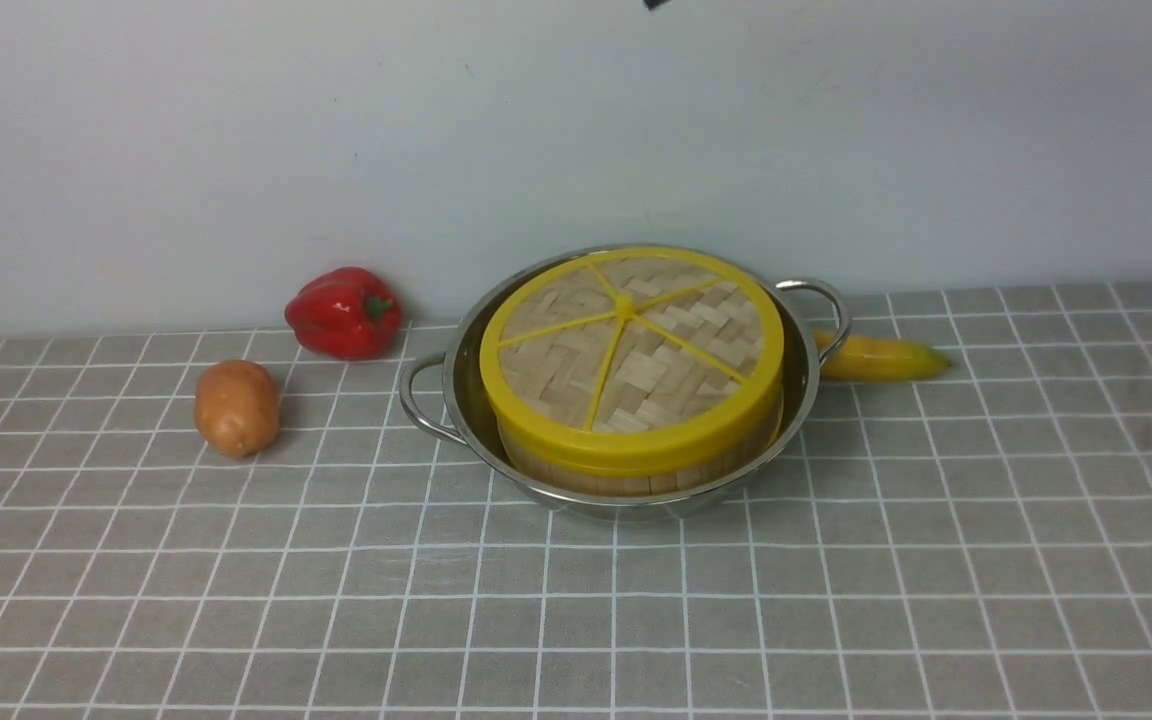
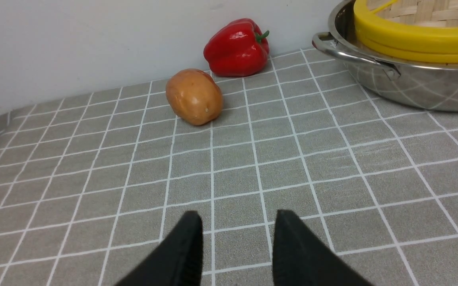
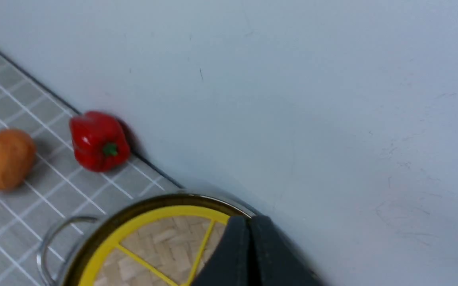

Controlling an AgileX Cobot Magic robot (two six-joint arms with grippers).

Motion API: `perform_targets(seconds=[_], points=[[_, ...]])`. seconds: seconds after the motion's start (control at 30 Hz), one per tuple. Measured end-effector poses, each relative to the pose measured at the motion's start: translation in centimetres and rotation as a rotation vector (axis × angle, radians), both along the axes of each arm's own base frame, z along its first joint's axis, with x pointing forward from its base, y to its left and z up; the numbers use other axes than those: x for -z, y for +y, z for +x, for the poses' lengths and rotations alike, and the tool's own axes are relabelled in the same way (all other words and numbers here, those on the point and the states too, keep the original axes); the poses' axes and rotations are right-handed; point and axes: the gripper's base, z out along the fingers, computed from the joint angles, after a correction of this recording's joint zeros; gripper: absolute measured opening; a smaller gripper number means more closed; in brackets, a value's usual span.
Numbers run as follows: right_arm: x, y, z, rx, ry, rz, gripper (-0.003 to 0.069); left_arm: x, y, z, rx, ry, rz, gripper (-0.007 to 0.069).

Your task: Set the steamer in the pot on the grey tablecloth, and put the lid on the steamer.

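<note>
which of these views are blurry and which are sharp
front view: evenly lit, lid fairly crisp; left wrist view: potato sharp, left gripper out of focus up close; right wrist view: soft overall, potato and right gripper blurred

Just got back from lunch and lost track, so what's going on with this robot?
Neither hand is holding anything: the left hand is open over the grey gridded tablecloth, the right hand shut. The round bamboo steamer sits in the shiny steel pot, with the yellow-rimmed woven lid on top. The task looks done.
</note>
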Motion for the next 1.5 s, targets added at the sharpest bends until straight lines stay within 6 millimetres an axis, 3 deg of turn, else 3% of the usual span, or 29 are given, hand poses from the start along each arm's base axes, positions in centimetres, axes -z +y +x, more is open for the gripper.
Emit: perform_targets(seconds=[0.2,0.4,0.6,0.8,0.87,0.97,1.07,1.1,1.13,1.17,1.3,1.37,1.5], points=[[-2.5,-0.2,-3.1,-0.006,0.140,0.264,-0.0007,0.0,0.0,0.0,0.000,0.000,0.000,0.0243],[-2.9,0.4,-3.9,-0.050,0.230,0.390,0.0000,0.0,0.0,0.0,0.000,0.000,0.000,0.0243],[-2.7,0.1,-3.8,-0.054,0.191,0.307,0.0011,0.0,0.0,0.0,0.000,0.000,0.000,0.0243],[0.0,-1.7,-4.1,0.031,0.210,0.080,0.0034,0.0,0.0,0.0,0.000,0.000,0.000,0.0243],[2.9,-3.5,-5.3,0.078,0.250,-0.009,0.0040,0.0,0.0,0.0,0.000,0.000,0.000,0.0243],[5.3,-7.2,-7.6,0.157,0.230,0.024,0.0048,0.0,0.0,0.0,0.000,0.000,0.000,0.0243],[7.0,-11.4,-10.7,0.245,0.160,0.104,0.0056,0.0,0.0,0.0,0.000,0.000,0.000,0.0243],[7.0,-11.4,-10.7,0.245,0.160,0.104,0.0057,0.0,0.0,0.0,0.000,0.000,0.000,0.0243],[8.5,-13.8,-12.7,0.301,0.120,0.138,0.0062,0.0,0.0,0.0,0.000,0.000,0.000,0.0243],[9.2,-14.2,-12.9,0.313,0.121,0.138,0.0063,0.0,0.0,0.0,0.000,0.000,0.000,0.0243],[12.4,-18.6,-18.2,0.435,-0.012,0.214,0.0073,0.0,0.0,0.0,0.000,0.000,0.000,0.0243],[12.8,-19.3,-19.4,0.459,-0.064,0.237,0.0077,0.0,0.0,0.0,0.000,0.000,0.000,0.0243],[15.6,-20.8,-23.3,0.510,-0.197,0.276,0.0088,0.0,0.0,0.0,0.000,0.000,0.000,0.0243]])
